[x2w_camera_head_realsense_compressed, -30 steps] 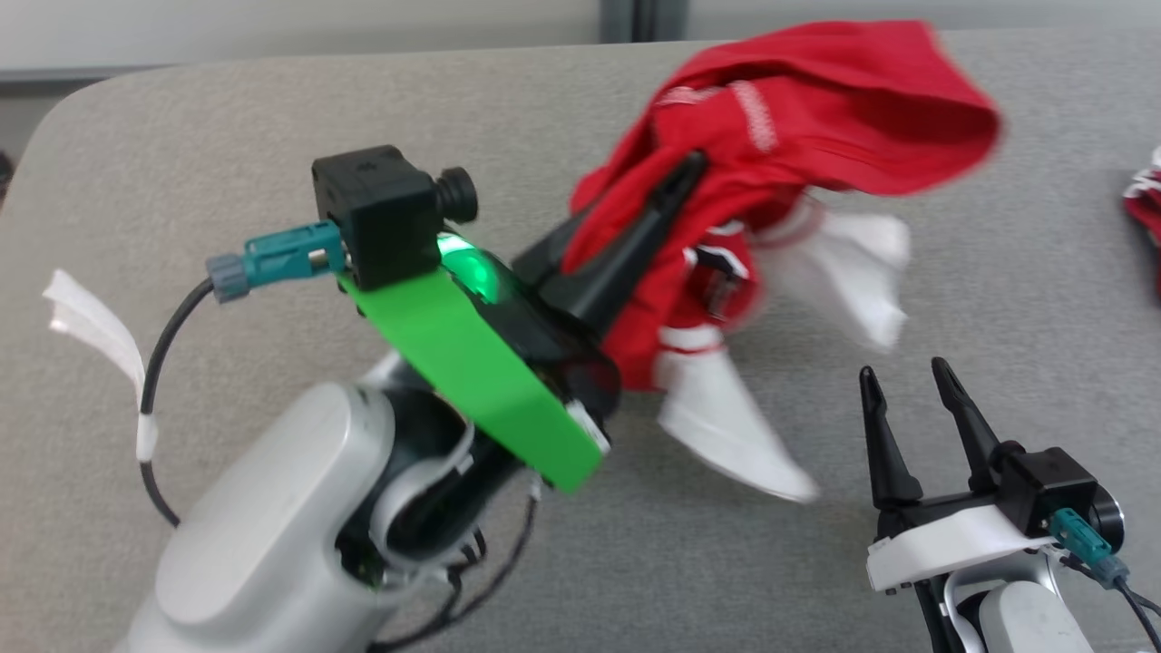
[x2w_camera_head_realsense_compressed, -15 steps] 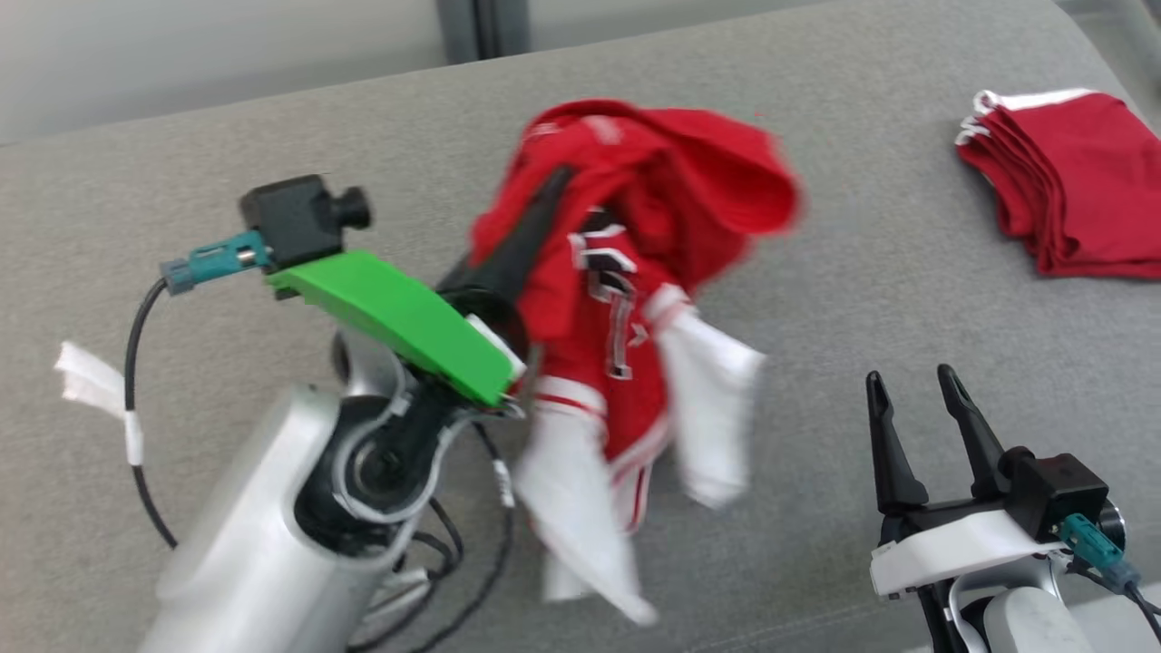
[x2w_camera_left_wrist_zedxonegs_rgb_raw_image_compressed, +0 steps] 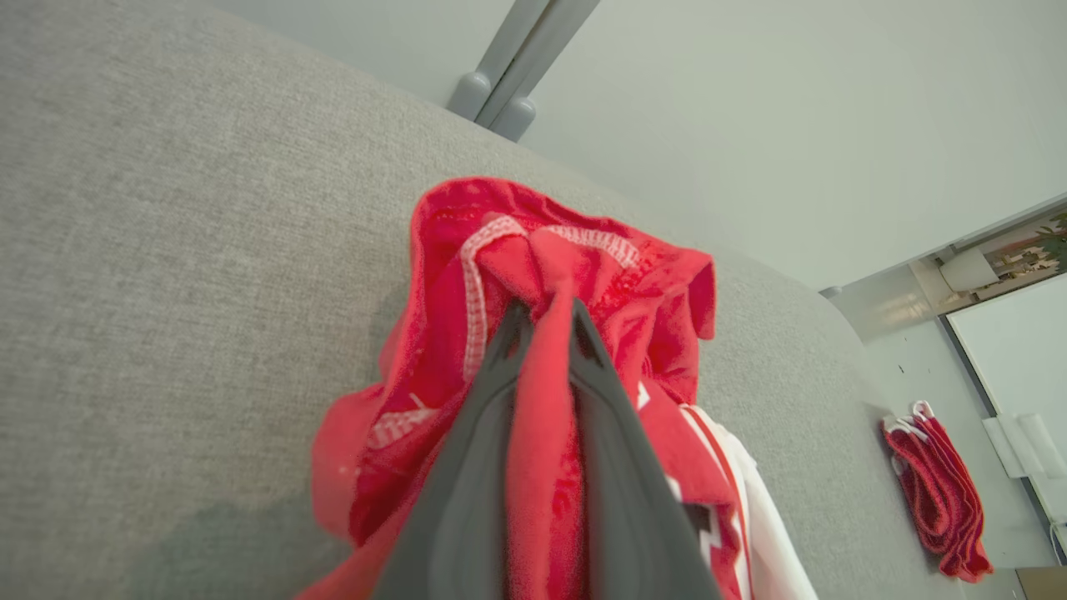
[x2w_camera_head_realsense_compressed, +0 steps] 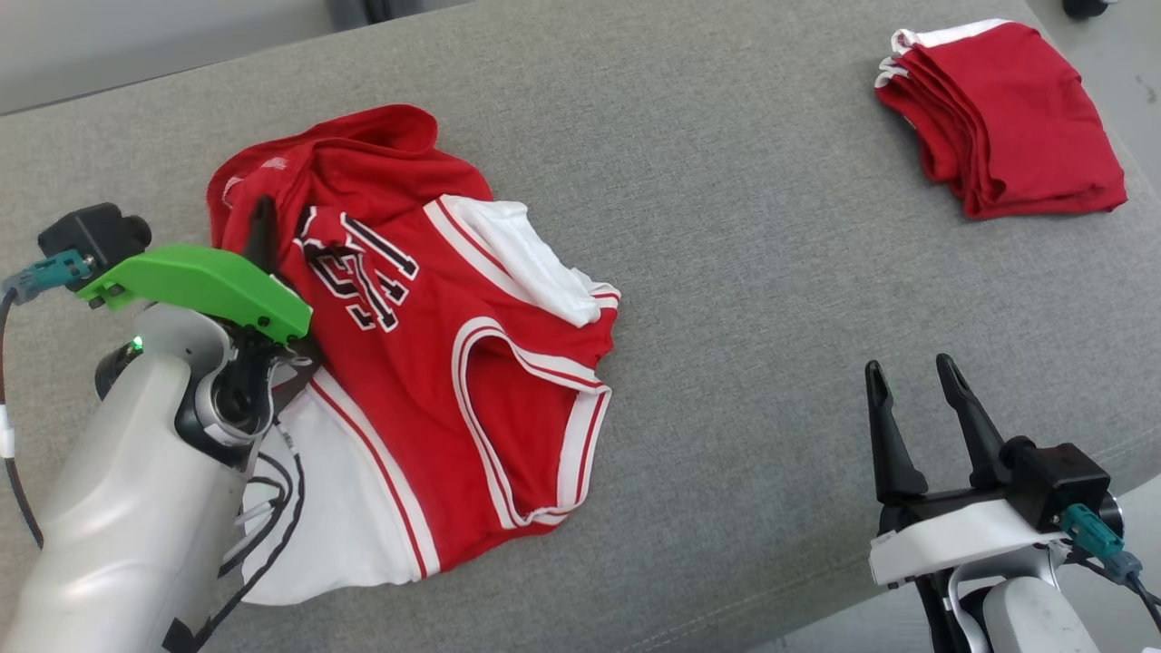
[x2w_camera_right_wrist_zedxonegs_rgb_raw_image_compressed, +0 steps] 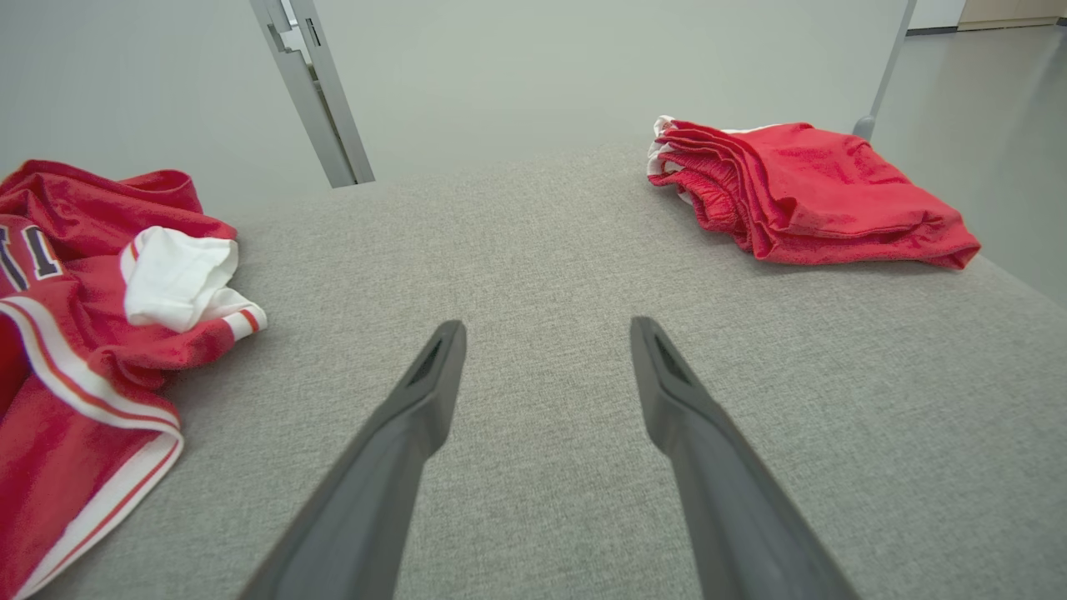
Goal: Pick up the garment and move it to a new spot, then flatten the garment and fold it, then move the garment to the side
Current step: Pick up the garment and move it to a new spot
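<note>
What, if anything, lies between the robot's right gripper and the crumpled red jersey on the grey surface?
Nothing visible does. Only bare grey surface separates the open right gripper from the nearest edge of the jersey. The folded red stack lies off to the gripper's right, out of that path.

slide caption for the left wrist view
Left gripper pinches a fold of the red jersey lying on the grey cushion.
</note>
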### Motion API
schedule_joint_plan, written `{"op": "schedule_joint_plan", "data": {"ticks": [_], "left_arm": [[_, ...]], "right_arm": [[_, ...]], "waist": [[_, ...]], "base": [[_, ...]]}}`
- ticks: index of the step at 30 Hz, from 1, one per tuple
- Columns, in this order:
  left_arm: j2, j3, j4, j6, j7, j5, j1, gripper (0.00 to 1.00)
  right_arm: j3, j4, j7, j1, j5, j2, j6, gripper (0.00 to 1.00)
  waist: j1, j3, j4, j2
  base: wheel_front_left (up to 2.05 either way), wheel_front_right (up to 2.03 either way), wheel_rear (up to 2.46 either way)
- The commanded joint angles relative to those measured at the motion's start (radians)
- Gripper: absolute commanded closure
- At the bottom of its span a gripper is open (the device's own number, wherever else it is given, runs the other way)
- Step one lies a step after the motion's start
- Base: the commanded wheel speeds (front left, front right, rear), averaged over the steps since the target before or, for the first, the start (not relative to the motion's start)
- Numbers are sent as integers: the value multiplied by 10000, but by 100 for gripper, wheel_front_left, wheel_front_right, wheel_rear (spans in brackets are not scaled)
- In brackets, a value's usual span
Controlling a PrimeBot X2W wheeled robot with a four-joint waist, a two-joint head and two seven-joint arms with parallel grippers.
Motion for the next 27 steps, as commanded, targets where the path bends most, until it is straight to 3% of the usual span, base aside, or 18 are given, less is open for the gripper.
{"op": "schedule_joint_plan", "data": {"ticks": [1, 8, 11, 16, 20, 27], "left_arm": [[190, -131, 344, -81, -259, 375, -225, 0], [330, -921, 1225, -300, -2018, 1992, -314, 0], [446, -987, 744, 20, -2437, 3044, 140, 0], [78, 574, -1782, 904, -2465, 4776, 2080, 0], [-504, 1484, -3344, 1155, -2470, 5767, 3961, 0], [-1377, 2238, -4564, 420, -2462, 7758, 6052, 0]], "right_arm": [[7, 25, -3, 26, 40, -5, -19, 0], [-73, 56, -3, 112, -156, -7, -19, 0], [-206, 1, -3, 242, -275, -7, -19, 0], [-288, -145, -2, 465, -603, -5, -17, 0], [-362, -300, -2, 546, -869, -11, -17, 0], [-541, -358, -2, 790, -1077, -9, -19, 0]], "waist": [[0, 14, -29, 0], [0, -404, 219, 0], [0, -728, 402, 0], [0, -1208, 814, 0], [0, -1527, 1162, 0], [0, -1926, 2020, 0]], "base": [[0, 0, 0], [0, 0, 0], [0, 0, 0], [0, 0, 0], [0, 0, 0], [0, 0, 0]]}}
